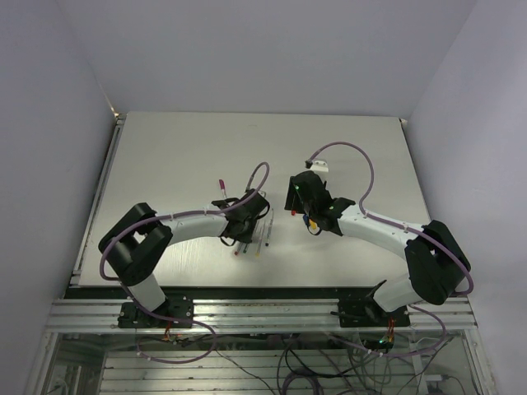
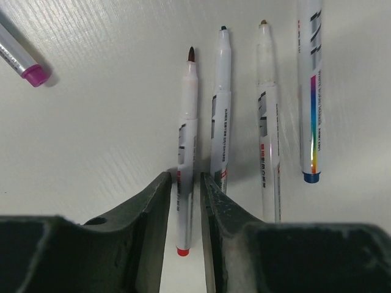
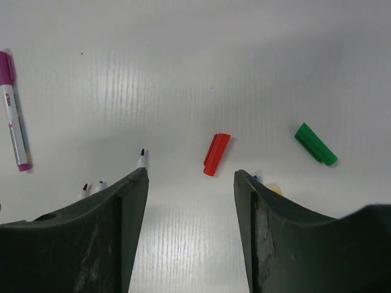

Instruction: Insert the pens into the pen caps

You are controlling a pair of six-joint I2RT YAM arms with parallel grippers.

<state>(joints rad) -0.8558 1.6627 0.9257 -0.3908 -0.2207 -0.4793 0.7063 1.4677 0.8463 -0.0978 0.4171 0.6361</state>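
Observation:
Four uncapped pens lie side by side on the table (image 1: 181, 156). In the left wrist view they are the red-ended pen (image 2: 186, 146), a dark-tipped pen (image 2: 221, 110), a yellow-tipped pen (image 2: 267, 122) and a blue-ended pen (image 2: 311, 91). My left gripper (image 2: 185, 178) straddles the red-ended pen, jaws nearly closed, with a slim gap on each side. It also shows in the top view (image 1: 240, 237). A capped magenta pen (image 2: 21, 61) lies apart. My right gripper (image 3: 190, 173) is partly open and empty above the table, just short of the red cap (image 3: 217, 154). The green cap (image 3: 315, 144) lies to the right. The blue cap (image 3: 255, 177) and yellow cap (image 3: 275, 189) peek out behind the right finger.
The capped magenta pen (image 1: 222, 188) lies left of the row of pens (image 1: 257, 239). The caps cluster under the right wrist (image 1: 306, 219). Grey walls stand close on both sides, and the table's near edge (image 1: 263, 286) runs in front of the arm bases.

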